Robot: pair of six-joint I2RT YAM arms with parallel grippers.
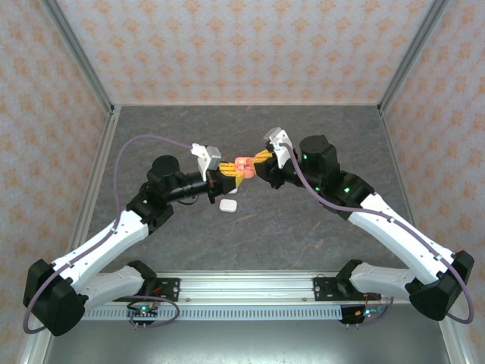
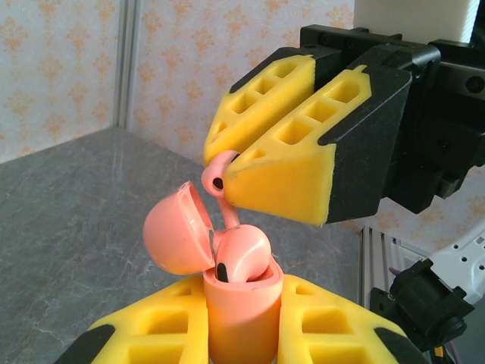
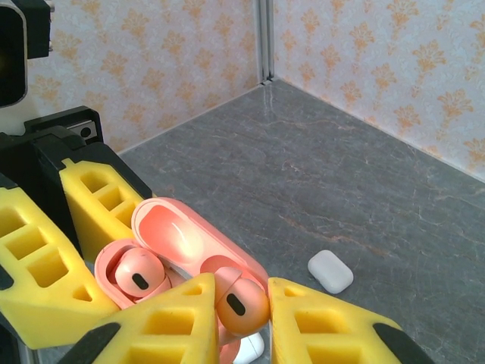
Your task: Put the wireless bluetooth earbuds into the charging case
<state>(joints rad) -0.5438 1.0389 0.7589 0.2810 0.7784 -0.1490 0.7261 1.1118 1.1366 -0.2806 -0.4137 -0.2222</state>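
My left gripper [image 2: 242,307] is shut on the base of a salmon-pink charging case [image 2: 241,322], held upright above the table with its lid [image 2: 176,231] swung open. One pink earbud [image 2: 244,254] sits in the case. My right gripper [image 3: 241,294] is shut on a second pink earbud [image 3: 241,305]. Its stem points down into the case mouth beside the seated earbud [image 3: 139,277]. In the top view both grippers meet at the case [image 1: 244,164] in mid-table, the left gripper [image 1: 229,176] from the left and the right gripper [image 1: 258,159] from the right.
A closed white case [image 3: 330,271] lies on the grey table [image 3: 364,189] below and to the side of the grippers, also seen as the white case [image 1: 227,205] in the top view. Another white object [image 3: 251,350] peeks out under the held earbud. Patterned walls enclose the table.
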